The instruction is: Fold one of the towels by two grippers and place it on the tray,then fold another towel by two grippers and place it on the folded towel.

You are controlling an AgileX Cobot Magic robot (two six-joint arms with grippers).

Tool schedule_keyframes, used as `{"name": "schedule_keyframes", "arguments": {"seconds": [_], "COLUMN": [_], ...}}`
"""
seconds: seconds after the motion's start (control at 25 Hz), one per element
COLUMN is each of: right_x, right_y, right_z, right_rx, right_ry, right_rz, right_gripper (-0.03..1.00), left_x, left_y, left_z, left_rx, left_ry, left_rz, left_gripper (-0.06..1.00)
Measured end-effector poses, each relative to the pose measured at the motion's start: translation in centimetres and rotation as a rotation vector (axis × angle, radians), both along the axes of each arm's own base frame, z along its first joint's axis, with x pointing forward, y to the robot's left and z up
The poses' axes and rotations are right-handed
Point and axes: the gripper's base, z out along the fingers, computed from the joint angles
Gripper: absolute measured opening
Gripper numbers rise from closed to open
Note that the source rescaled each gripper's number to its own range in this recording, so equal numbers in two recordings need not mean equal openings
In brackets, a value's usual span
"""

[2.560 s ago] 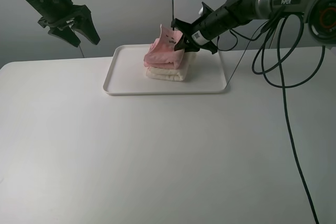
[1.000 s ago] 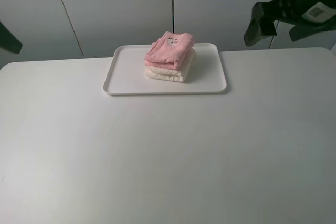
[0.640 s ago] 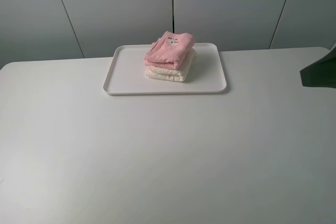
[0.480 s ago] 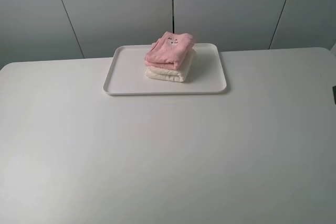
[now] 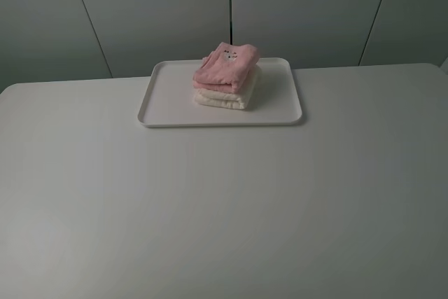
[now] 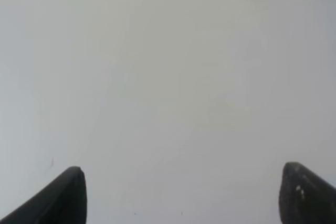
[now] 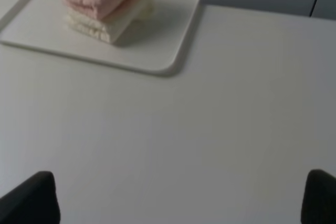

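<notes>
Two grippers stand with jaws wide and hold nothing: the left gripper (image 6: pixel 181 192) looks down on bare table (image 5: pixel 224 201), the right gripper (image 7: pixel 181 198) faces the tray from the near side, and neither shows in the high view. Farther back, the tray (image 5: pixel 171 106) sits near the table's far edge with the cream-white towel (image 5: pixel 220 100) folded on it and the pink towel (image 5: pixel 225 66) folded on top, slightly rumpled. Judgement: both placements look complete; the arms should stay parked clear of the stack, since any brush could tip the upper towel.
</notes>
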Motion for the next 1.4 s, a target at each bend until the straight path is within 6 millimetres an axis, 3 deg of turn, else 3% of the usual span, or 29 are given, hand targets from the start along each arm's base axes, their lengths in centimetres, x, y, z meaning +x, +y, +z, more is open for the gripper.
{"name": "schedule_keyframes", "arguments": {"seconds": [0.24, 0.52, 0.72, 0.92, 1.4], "right_x": [-1.9, -1.6, -0.1, 0.4, 0.4], "right_y": [-0.5, -0.1, 0.8, 1.1, 1.2], "right_z": [-0.2, -1.0, -3.8, -4.2, -4.1], "right_rx": [0.010, 0.028, 0.051, 0.045, 0.015], "right_ry": [-0.103, -0.077, 0.029, -0.008, -0.029], "right_rz": [0.011, 0.034, 0.071, 0.095, 0.132], "right_gripper": [1.00, 1.00, 1.00, 1.00, 1.00], "left_x": [-1.7, -4.5, -4.5, -4.5, -4.5], "left_y": [-0.1, -0.2, 0.1, 0.9, 1.4], "left_z": [-0.1, 0.0, -0.3, -0.4, -0.5], "left_rx": [0.049, 0.099, 0.099, 0.102, 0.090], "left_ry": [-0.121, -0.321, -0.328, -0.310, -0.303], "left_rz": [-0.052, -0.049, -0.001, 0.109, 0.180], "left_gripper": [0.96, 0.96, 0.96, 0.96, 0.96]}}
